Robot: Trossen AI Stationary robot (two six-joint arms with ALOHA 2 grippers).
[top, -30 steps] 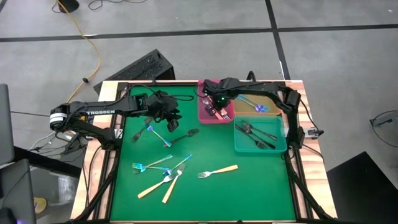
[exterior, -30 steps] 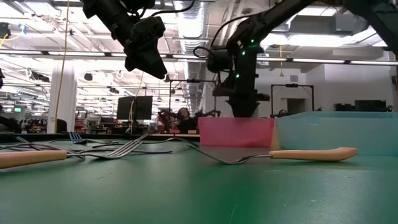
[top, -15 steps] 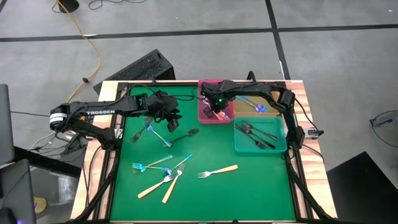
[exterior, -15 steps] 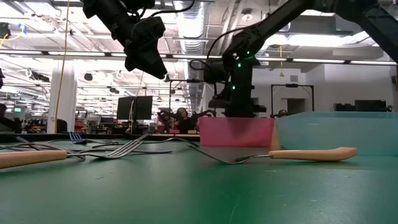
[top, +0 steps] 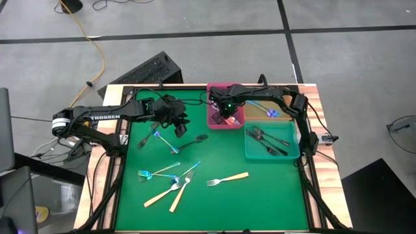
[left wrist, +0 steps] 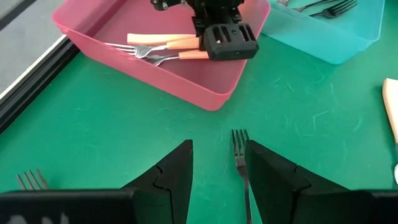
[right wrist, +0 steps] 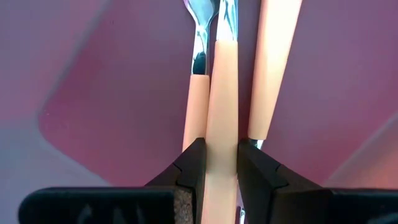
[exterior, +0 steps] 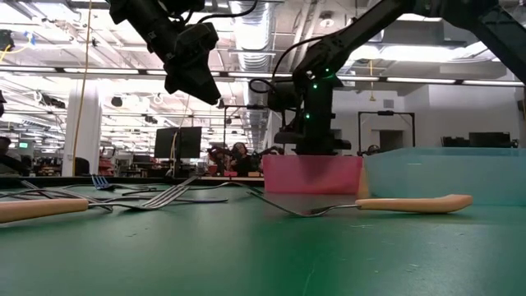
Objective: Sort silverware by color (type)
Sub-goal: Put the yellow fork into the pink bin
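A tan-handled fork is clenched by the right gripper inside the pink tray, beside two others. The left gripper is held parted above a dark fork.

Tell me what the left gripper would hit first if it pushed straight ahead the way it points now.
Probably the dark fork lying on the green mat, whose tines show between the left gripper's open jaws. Beyond it stands the pink tray's near wall. The gripper's height above the mat is unclear, so it might pass over the fork.
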